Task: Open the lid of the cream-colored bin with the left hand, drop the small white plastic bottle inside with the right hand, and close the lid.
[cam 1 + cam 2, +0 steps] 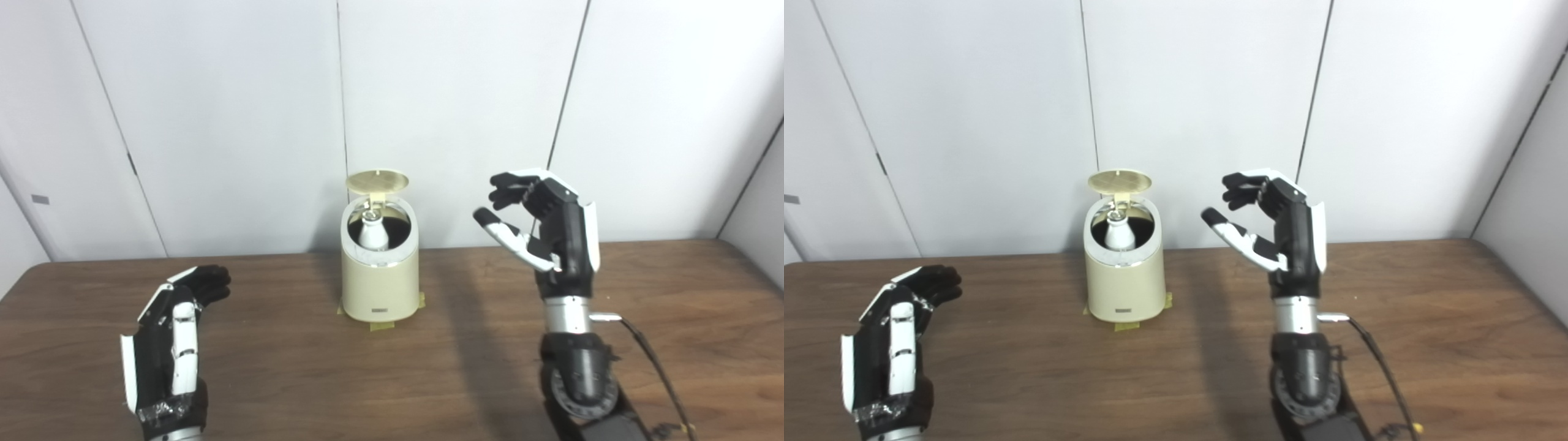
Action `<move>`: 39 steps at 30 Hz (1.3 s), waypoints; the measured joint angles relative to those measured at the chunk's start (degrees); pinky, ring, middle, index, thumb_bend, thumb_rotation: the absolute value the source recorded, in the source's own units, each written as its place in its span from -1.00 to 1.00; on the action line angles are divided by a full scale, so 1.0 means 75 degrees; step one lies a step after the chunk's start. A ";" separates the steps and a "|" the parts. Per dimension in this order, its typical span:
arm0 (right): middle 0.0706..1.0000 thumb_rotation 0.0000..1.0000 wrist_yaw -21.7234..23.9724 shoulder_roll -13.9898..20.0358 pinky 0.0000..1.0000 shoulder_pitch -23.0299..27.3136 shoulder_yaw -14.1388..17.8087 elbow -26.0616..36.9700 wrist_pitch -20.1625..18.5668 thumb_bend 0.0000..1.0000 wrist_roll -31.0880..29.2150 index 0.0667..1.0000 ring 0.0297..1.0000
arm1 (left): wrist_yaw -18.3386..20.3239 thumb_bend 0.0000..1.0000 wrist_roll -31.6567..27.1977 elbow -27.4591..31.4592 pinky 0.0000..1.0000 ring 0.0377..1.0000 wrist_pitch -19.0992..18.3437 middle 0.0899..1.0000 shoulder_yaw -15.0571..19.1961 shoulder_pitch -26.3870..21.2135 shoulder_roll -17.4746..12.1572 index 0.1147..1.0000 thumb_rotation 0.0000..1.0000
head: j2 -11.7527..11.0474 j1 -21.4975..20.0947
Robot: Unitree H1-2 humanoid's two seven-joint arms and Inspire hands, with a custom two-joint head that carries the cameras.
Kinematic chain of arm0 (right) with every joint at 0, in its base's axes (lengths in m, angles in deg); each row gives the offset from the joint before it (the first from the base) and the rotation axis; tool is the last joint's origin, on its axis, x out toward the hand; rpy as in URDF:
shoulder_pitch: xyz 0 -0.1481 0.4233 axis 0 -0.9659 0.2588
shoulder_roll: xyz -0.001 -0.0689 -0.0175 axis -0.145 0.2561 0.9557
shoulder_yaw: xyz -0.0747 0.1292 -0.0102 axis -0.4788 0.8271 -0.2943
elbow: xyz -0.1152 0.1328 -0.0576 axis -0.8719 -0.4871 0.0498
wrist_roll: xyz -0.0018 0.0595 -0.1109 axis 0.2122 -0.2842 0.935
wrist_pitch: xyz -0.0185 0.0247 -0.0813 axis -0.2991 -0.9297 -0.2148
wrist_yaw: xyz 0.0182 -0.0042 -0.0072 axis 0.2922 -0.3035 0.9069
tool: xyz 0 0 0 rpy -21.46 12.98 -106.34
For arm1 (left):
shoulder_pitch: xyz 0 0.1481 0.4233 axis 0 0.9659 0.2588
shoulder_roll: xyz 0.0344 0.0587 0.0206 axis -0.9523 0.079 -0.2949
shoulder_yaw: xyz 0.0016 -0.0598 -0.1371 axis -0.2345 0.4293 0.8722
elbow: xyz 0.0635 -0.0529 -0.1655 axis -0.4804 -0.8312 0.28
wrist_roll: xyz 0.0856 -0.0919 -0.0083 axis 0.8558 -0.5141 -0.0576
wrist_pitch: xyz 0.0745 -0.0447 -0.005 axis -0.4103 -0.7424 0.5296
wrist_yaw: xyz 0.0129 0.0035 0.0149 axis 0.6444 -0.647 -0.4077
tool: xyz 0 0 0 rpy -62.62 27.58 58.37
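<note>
Left eye view shows the bin (pixel 379 269) standing on the table (pixel 294 367) with its lid (pixel 376 180) raised upright behind the opening, so the first step looks done. The bottle (pixel 373 231) is already inside the bin: its white body and small cap show through the round opening, leaning a little toward the back. I judge that the drop is also done, and only the closing of the lid is left.

The right hand (pixel 542 229) hangs in the air to the right of the bin, about at the level of its top and clearly apart from it. Its fingers are spread and curved with the thumb held away, and nothing is between them, so it is released. The left hand (pixel 174 331) is raised, to the left of the bin and nearer to the camera, well apart from it. Its fingers are loosely extended and hold nothing. Neither hand touches the bin or the lid.

The bin is cream-colored, a rounded cylinder with a pale ring around the dark opening. Its lid is a thin round disc, golden on the underside, standing on a hinge at the back edge. Small pieces of yellow tape (pixel 383 326) show at its base, so it is probably fixed to the table. The bottle sits fully below the rim, as far as I can see.
</note>
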 measured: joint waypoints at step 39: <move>0.28 -0.19 0.1495 -0.1218 0.29 -0.1489 0.0908 0.0681 -0.0429 -0.55 0.0596 0.31 0.34 | 0.2127 0.37 0.2729 -0.0479 0.77 0.75 -0.4914 0.68 -0.1594 -0.4989 -0.2598 0.61 1.00 | -0.0035 0.0434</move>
